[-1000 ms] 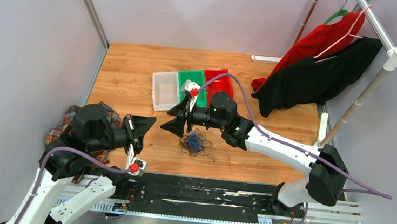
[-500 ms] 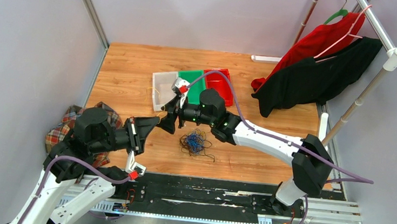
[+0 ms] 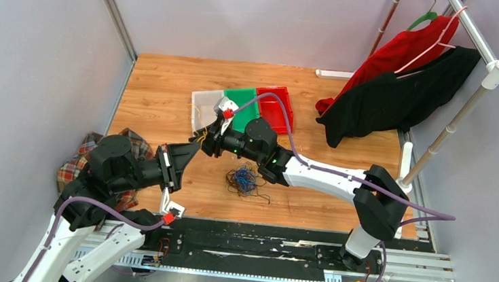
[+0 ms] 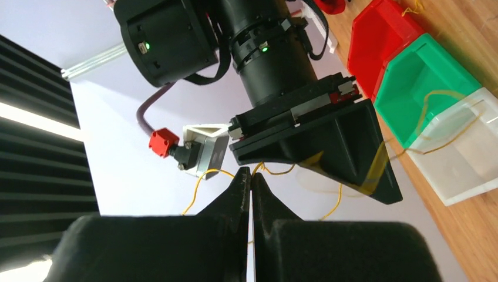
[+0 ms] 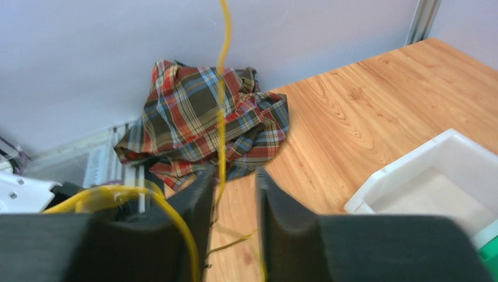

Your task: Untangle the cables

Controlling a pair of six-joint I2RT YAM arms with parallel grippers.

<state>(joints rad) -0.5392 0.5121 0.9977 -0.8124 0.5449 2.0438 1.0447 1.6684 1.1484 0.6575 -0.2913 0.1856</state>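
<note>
Cables (image 3: 245, 179) in blue and black lay in a loose tangle on the wooden table (image 3: 162, 92), near its front edge and below the right arm. One yellow cable (image 5: 221, 117) was drawn out of the heap and hung in the air between the two tools. The left gripper (image 4: 251, 176) had its jaws pressed together, pinching that yellow cable at the very tips. The right gripper (image 5: 234, 176) hovered just beside it with its jaws a little apart, the yellow cable running through the gap. A white bin (image 5: 411, 158) stood close by, and a plaid cloth (image 5: 194, 111) lay at the table's left edge.
</note>
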